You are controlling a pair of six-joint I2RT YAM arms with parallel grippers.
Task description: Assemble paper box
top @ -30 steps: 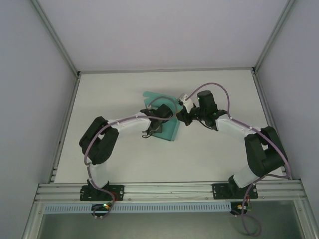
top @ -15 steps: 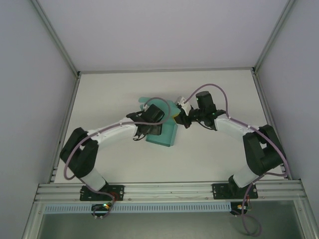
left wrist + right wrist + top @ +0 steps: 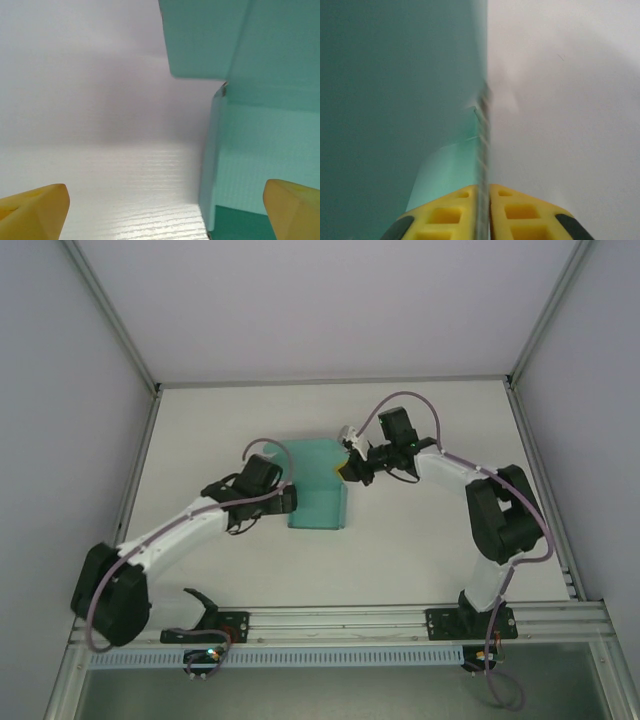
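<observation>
Card on this box [image 3: 318, 495] looks light and bendy, so my right hand [image 3: 347, 470] pinches one wall edge gently, my left hand [image 3: 165, 210] wide open.

Counter [image 3: 420, 550]: white, ribbed surface, lying beneath the left end effector [image 3: 288, 502] and the right end effector [image 3: 347, 468].
Walls [image 3: 330, 310]: pale grey panels, standing beyond and to either side of both end effectors.
Frame posts [image 3: 110, 315]: aluminium, slanting up at the far corners.
Rail [image 3: 340, 622]: aluminium, running along the counter's near edge, well behind both end effectors.
</observation>
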